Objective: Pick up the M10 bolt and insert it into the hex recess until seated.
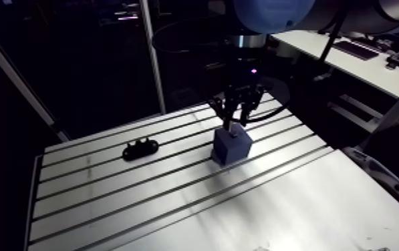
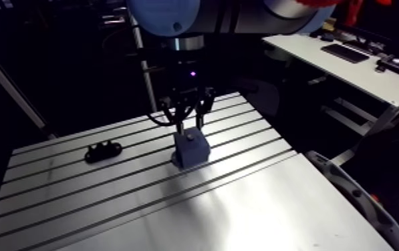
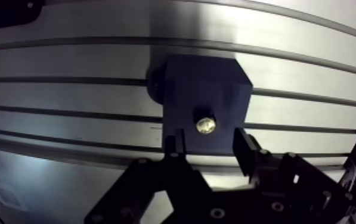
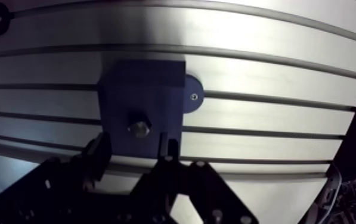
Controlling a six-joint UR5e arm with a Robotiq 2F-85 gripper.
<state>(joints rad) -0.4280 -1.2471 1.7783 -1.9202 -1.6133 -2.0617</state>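
A robot's hand point(image 1: 235, 119) hangs over a dark blue block point(image 1: 231, 147) on the slotted table point(image 1: 142, 200). Its two fingers point(image 3: 177, 148) stand apart with nothing gripped between them. The arm view shows the whole layout: the block is near the table's middle, and a small black lumpy piece point(image 1: 140, 149) lies well apart from it at about nine o'clock. From there the bolt point(image 3: 206, 126) is no more than a pale speck on the block's top. The wrist view shows it plainly as a brassy head set in the block's upper face, near the middle. Only the head is visible and it faces straight up, so the long axis appears to run vertically down into the block; the shank is hidden. Seen from the hand, the bolt sits at twelve o'clock, just ahead of the gap between the fingertips and touching neither finger. The wrist view alone also shows a rounded tab point(image 4: 191, 95) with a small screw, jutting from the block's base onto the table.
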